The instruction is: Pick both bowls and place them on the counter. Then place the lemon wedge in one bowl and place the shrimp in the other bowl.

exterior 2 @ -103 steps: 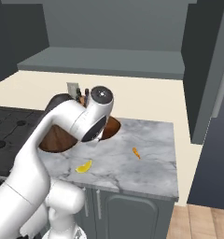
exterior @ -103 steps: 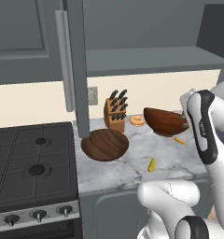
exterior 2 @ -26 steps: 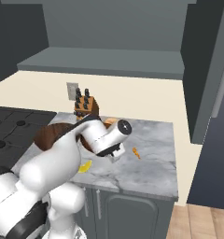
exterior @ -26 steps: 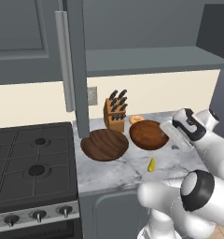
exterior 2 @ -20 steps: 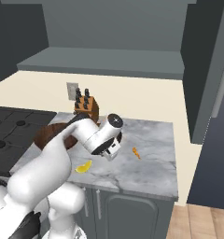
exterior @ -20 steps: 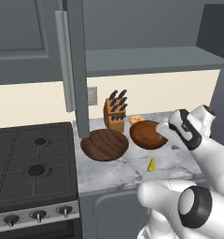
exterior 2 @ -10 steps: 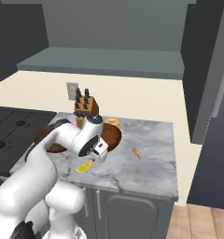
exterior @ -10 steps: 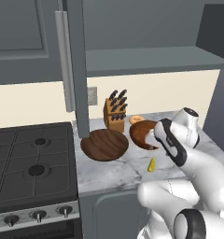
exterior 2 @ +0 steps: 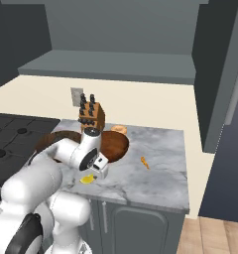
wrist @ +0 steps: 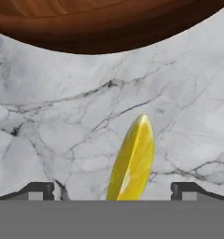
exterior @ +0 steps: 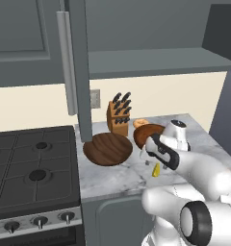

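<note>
Both bowls stand on the marbled counter point(exterior: 118, 176): the wide dark brown bowl point(exterior: 108, 149) on the left, and the smaller reddish-brown bowl point(exterior: 147, 134) point(exterior 2: 117, 145) to its right. Behind them the pale orange donut point(exterior: 139, 123) point(exterior 2: 119, 129) lies by the knife block. The yellow lemon wedge point(exterior: 156, 170) point(exterior 2: 87, 179) point(wrist: 132, 163) lies in front of the reddish bowl. My gripper point(exterior: 151, 162) point(exterior 2: 99, 171) point(wrist: 113, 191) hangs open just over the wedge. In the hand view the wedge lies between the fingertips point(wrist: 37, 190), with the reddish bowl's rim point(wrist: 109, 28) beyond it.
A knife block point(exterior: 118, 114) stands against the back wall. The black gas stove point(exterior: 33, 163) adjoins the counter on the left. A small orange scrap point(exterior 2: 144, 162) lies on the right half of the counter. A tall cabinet edge point(exterior: 79, 72) rises behind the dark bowl.
The reddish-brown bowl has been set down on the counter. My arm has swung left and down from beside it to over the lemon wedge. The jaws have opened.
</note>
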Robot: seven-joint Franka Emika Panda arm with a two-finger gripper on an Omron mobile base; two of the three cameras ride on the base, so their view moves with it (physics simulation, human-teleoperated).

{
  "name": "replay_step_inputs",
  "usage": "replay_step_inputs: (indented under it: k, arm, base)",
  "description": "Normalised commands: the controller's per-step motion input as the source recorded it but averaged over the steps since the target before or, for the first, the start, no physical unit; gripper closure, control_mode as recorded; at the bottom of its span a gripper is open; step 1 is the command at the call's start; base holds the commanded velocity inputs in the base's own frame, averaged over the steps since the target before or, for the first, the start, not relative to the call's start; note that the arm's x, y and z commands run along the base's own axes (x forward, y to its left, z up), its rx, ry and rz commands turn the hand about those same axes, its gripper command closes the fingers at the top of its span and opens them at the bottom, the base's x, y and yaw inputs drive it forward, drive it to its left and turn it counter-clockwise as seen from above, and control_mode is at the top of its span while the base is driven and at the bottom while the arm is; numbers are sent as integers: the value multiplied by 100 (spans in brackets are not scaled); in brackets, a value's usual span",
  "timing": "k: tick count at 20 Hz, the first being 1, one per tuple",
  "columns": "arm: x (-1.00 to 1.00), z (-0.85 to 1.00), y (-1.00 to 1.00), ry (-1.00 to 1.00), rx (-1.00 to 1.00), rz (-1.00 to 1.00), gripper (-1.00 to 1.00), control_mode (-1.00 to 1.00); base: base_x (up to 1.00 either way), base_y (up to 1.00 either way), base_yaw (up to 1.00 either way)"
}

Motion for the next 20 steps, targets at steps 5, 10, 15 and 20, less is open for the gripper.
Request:
replay_step_inputs:
  k: [5, 10, 15, 20]
  arm:
    - [32, -37, 3, 7, -6, 6, -100, -100]
    - [6, -38, 0, 10, -5, 6, -100, -100]
    - [1, -37, 0, 5, -3, 3, -100, -100]
    - [-7, -33, 0, 0, -1, 1, -100, -100]
  base:
    - [0, 0, 0]
    - [0, 0, 0]
    - [0, 0, 0]
    - [0, 0, 0]
